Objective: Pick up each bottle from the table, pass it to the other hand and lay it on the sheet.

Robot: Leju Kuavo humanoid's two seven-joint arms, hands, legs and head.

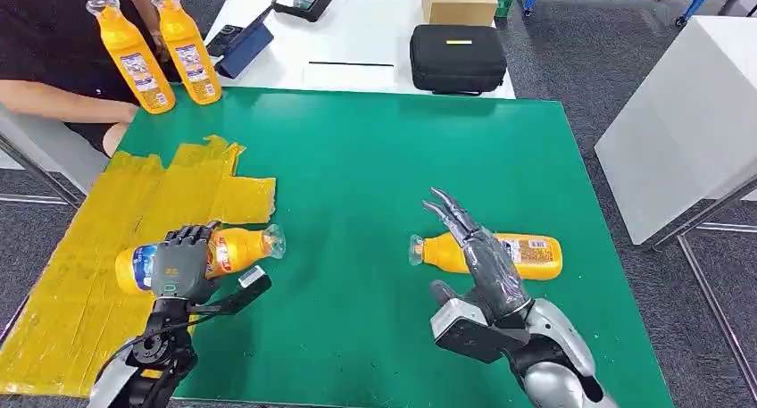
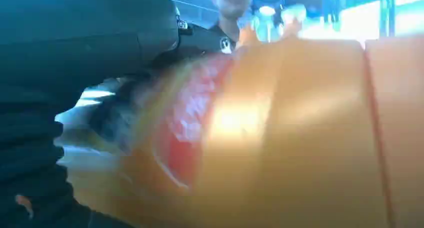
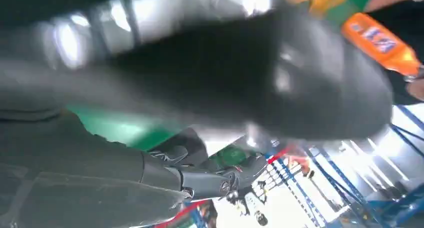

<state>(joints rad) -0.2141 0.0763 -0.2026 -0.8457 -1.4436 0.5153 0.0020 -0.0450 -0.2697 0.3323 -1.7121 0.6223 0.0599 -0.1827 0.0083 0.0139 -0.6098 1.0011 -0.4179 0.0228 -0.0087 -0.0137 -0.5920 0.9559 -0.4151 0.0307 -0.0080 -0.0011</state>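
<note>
Yellow crinkled plastic sheet [image 1: 80,274] covers the left part of the green table mat [image 1: 375,158]. On the sheet's right border lies an orange plastic bottle with a blue-and-white label [image 1: 237,250], on its side, long axis running left to right, clear cap end pointing right over the green mat. The left hand [image 1: 181,263] is wrapped over this bottle's middle, dark fingers curled around it. In the left wrist view the same bottle [image 2: 280,133] sits blurred and very close against the hand, which agrees with a grip. Most of the bottle's body is above the sheet, the neck just past its edge.

Further right, well apart from the first, a second orange plastic bottle [image 1: 527,254] lies on the bare green mat, also on its side with its long axis left to right and its cap end pointing left. The right hand [image 1: 478,252] hovers above its neck half, fingers straight and spread, holding nothing; whether they touch the bottle I cannot tell. The bottle's length runs across the line of the fingers, which I judge suits a wrap around its body, and the right hand is plainly the nearer one for it.

At the far left edge two more orange bottles [image 1: 161,51] stand upright beside a person's arm [image 1: 62,100].
</note>
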